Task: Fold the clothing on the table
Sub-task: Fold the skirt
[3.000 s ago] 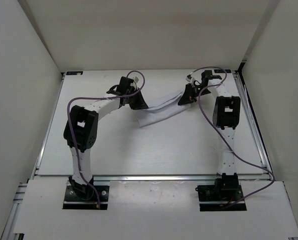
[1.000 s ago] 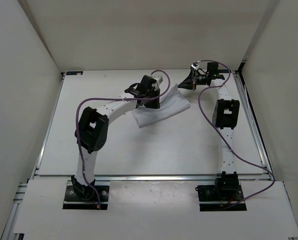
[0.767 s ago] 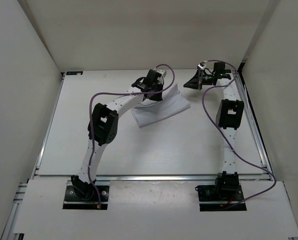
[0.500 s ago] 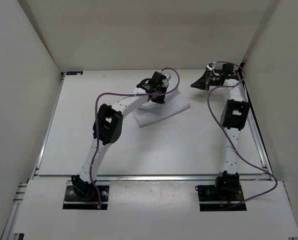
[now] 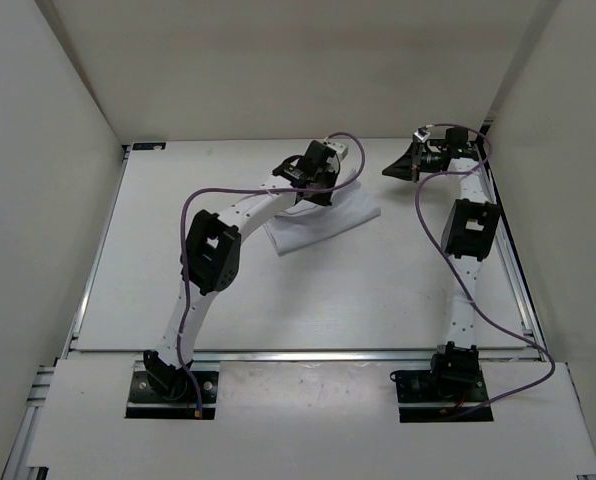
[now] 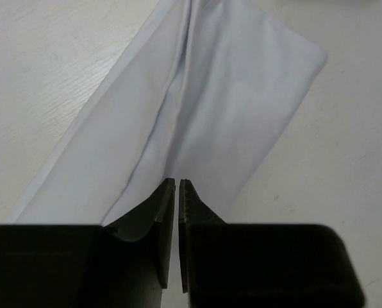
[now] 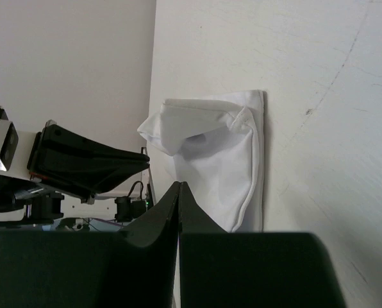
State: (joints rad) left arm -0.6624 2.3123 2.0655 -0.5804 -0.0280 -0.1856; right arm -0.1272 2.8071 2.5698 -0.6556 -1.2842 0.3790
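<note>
White walls close in a white table [image 5: 178, 290], seen from above. The clothing [image 5: 328, 222], a small white piece doubled into a slanted band, lies on the far half of the table, slightly right of centre. The left arm stretches far across to reach it. The left gripper [image 6: 177, 183] has its jaws drawn almost together over a raised ridge of fabric near the middle of the band's far edge. The fingertips are clear of the fabric, so it appears to be holding nothing. The right gripper [image 5: 388, 170] hovers at the far right, apart from the clothing, jaws fully together and empty. It is probably parked there to leave the fold room.
</note>
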